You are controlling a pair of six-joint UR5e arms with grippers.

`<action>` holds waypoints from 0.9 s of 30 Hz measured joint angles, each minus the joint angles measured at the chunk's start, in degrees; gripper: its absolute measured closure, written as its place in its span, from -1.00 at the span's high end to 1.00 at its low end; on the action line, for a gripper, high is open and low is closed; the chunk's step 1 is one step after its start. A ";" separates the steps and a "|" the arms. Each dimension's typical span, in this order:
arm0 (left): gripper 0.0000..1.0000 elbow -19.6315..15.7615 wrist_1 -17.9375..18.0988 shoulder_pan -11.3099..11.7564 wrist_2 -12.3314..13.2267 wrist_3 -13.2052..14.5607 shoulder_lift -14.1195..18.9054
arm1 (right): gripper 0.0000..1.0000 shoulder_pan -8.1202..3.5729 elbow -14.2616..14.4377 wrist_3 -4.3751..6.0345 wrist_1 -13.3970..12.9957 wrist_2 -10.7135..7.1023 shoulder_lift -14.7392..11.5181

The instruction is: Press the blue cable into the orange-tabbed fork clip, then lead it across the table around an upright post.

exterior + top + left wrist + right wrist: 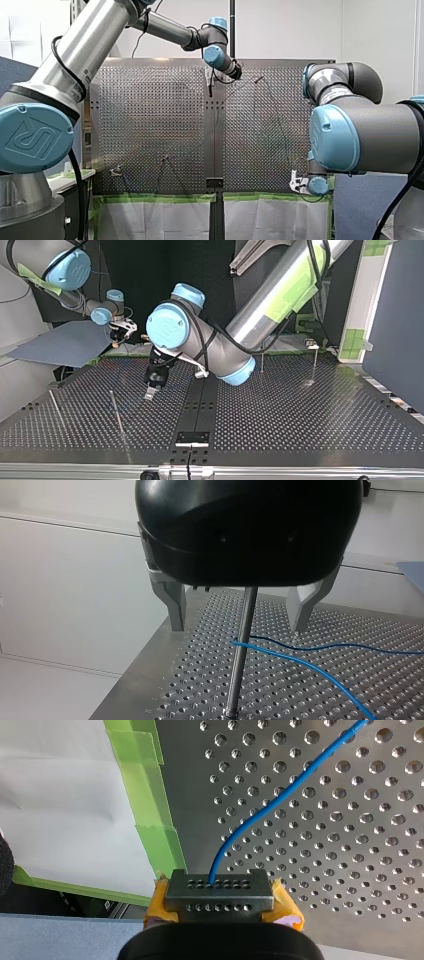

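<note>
Both steps looked done, or nearly so. The blue cable (pixel 270 802) ran into the clip (pixel 219 892), a holed metal block with orange tabs at its sides. The clip sat well apart from the post (pixel 236 680), at the edge of the table (pixel 300 415). The cable bent around the post partway up it, with both strands leaving on the same side.

My left gripper (pixel 237 627) hung over the post with one metal finger on each side, spread wide and gripping nothing. My right gripper (pixel 119 337) was by the clip, far from the post; whether it was open or closed could not be told. What seemed left was for both arms to pull clear.

Counted: one cable, one clip and two grippers. The top view showed four thin posts (pixel 116 412), but the looped post itself could not be picked out there.
</note>
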 joint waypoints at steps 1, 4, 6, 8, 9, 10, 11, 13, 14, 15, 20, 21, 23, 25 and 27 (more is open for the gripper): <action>1.00 0.00 0.00 0.00 0.00 0.00 -0.02 | -1.00 0.00 0.00 0.00 0.00 0.00 0.00; 1.00 0.00 -0.07 0.00 0.00 0.02 -0.05 | -1.00 -0.01 0.00 0.00 0.00 0.00 0.00; 1.00 -0.05 -0.23 0.00 0.00 0.07 -0.05 | -1.00 0.00 0.00 0.00 0.03 -0.03 -0.01; 1.00 -0.28 -0.66 0.00 -0.01 0.13 -0.03 | -1.00 0.00 0.00 0.00 0.06 -0.06 -0.01; 1.00 -0.48 -0.95 0.00 -0.03 0.16 -0.01 | -1.00 0.00 0.00 0.00 0.06 -0.06 0.00; 1.00 -0.82 -1.37 0.00 -0.03 0.22 0.02 | -1.00 0.01 0.00 0.00 0.07 -0.07 0.00; 1.00 -1.14 -1.56 0.00 -0.02 0.29 0.12 | -1.00 0.00 0.00 0.00 0.08 -0.07 -0.01; 1.00 -2.13 -1.37 0.00 -0.07 0.59 0.72 | -1.00 -0.01 0.00 0.00 0.08 -0.08 0.00; 1.00 -2.63 -1.07 0.00 -0.08 0.71 1.07 | -1.00 -0.03 0.00 0.00 0.08 -0.08 0.00; 1.00 -3.09 -0.74 0.00 -0.07 0.81 1.44 | -1.00 -0.05 0.00 0.00 0.08 -0.08 0.00; 1.00 -5.80 1.67 0.11 0.16 0.11 3.93 | -1.00 -0.05 0.00 0.00 -0.01 -0.09 -0.01; 1.00 -6.28 2.15 0.11 0.21 -0.24 4.40 | -1.00 -0.04 -0.01 0.00 -0.03 -0.09 -0.01; 1.00 -7.37 3.23 0.18 0.21 -1.18 5.43 | -1.00 -0.03 -0.03 0.00 -0.03 -0.09 0.00; 1.00 -8.51 4.39 0.22 0.20 -2.18 6.10 | -1.00 -0.02 -0.06 0.00 -0.02 -0.09 0.00; 1.00 -9.59 5.43 0.24 0.19 -2.78 6.38 | -1.00 0.00 -0.05 0.00 0.04 -0.09 0.00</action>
